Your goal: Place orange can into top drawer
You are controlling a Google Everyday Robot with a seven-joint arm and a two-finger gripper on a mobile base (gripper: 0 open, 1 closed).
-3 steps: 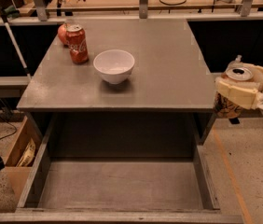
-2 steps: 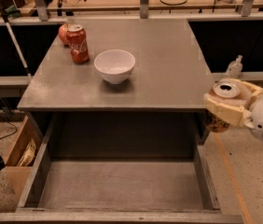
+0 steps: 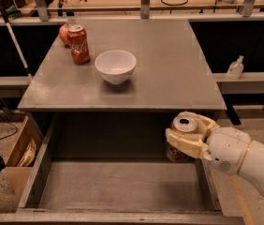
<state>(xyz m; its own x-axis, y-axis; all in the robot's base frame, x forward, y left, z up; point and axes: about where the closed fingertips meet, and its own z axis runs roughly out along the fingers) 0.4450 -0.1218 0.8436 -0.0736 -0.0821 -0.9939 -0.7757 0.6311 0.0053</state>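
Observation:
My gripper comes in from the right on a white arm and is shut on the orange can. The can stands upright between the cream fingers, its silver pull-tab top showing, its orange body with dark markings visible below the fingers. It hangs over the right back part of the open top drawer, a wide shallow grey wooden drawer pulled out under the tabletop. The can is above the drawer's bottom, just inside its right wall.
On the grey tabletop stand a white bowl, a red Coca-Cola can and a red round thing behind it. A cardboard box sits left of the drawer. A white bottle stands on a ledge at right.
My gripper with the orange can has moved left and down, from beside the table's right edge to over the drawer's right back part.

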